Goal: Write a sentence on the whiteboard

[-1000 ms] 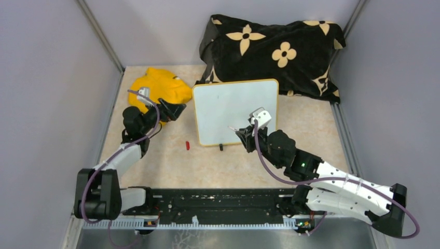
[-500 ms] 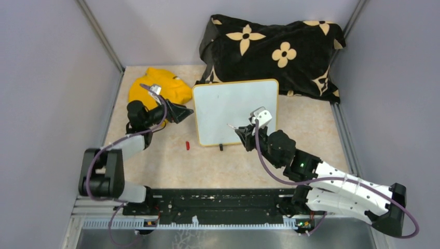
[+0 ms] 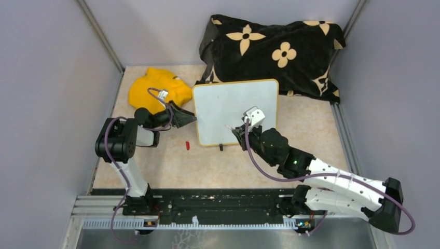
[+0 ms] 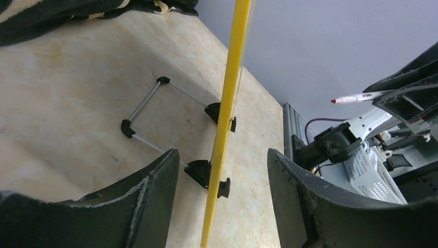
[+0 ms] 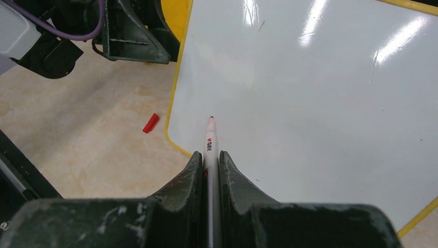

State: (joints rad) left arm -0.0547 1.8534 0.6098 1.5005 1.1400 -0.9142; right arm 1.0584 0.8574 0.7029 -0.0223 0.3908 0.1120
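The whiteboard (image 3: 236, 111) stands tilted in front of a black pillow; its face is blank and no red sentence shows on it. My left gripper (image 3: 189, 118) is open, its jaws on either side of the board's left edge. In the left wrist view the yellow rim (image 4: 228, 103) runs between the open jaws of that gripper (image 4: 222, 153) without touching them. My right gripper (image 3: 237, 132) is shut on a white marker (image 5: 210, 139), whose red tip is still well away from the board (image 5: 310, 93). The marker also shows in the left wrist view (image 4: 361, 96).
A red marker cap (image 3: 188, 146) lies on the table left of the board's lower corner. A yellow cloth (image 3: 155, 88) lies at the back left. The black flowered pillow (image 3: 275, 52) fills the back. The board's wire stand (image 4: 142, 111) is behind it.
My left arm has swung right from beside the yellow cloth; its open gripper now straddles the board's left edge. My right gripper has shifted a little left with the marker.
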